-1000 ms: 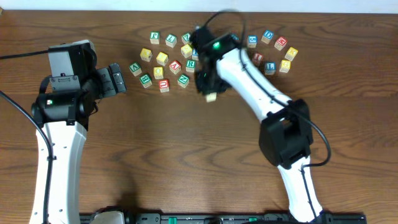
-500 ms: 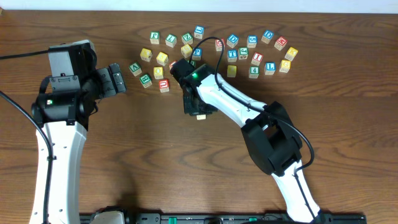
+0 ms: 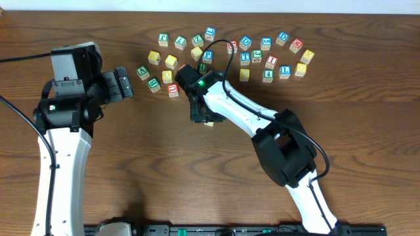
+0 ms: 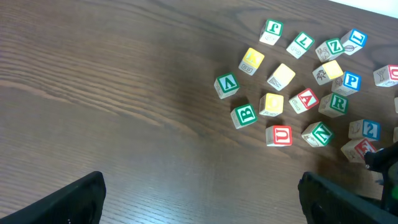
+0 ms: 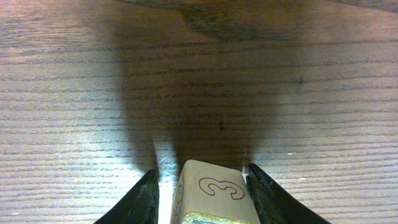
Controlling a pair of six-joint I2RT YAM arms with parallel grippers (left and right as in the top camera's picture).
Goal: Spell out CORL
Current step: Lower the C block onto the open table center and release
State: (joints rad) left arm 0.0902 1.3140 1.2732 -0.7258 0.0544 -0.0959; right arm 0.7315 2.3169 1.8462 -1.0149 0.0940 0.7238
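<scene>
- R gripper (image 5: 202,185): fingers opening around a pale cube (image 5: 214,196), one finger on each side. The face twd the cam has an outlined mark that reads like a "3".
- In the overhead view only a corner of the pale cube pokes out under the R gripper. It is approx mid-worktop, just on the near side of the cube scatter.
- Can't tell if the pale cube rests on the table (image 3: 197,177) or hangs above it. A dark shadow lies on the wood ahead of it.
- L gripper (image 3: 123,83): fingers wide apart, nothing btwn them. It sits twd the left edge, aimed at the scatter, and is clear of every cube.
- Letter cubes lie loose along the far edge, from centre out twd the right.
- Green R cube (image 4: 337,103): near side of the scatter's left half, close by the R arm. The blue P cube (image 4: 351,81) is just beside it on the far-edge side.
- Blue L cube (image 4: 356,38): at the far rim of that left half. The letter is small and reads like an L, not certain.
- Left yellow cube (image 4: 252,60) and second yellow cube (image 4: 282,76): plain tops, side by side at the scatter's left end, apart from both grippers.
</scene>
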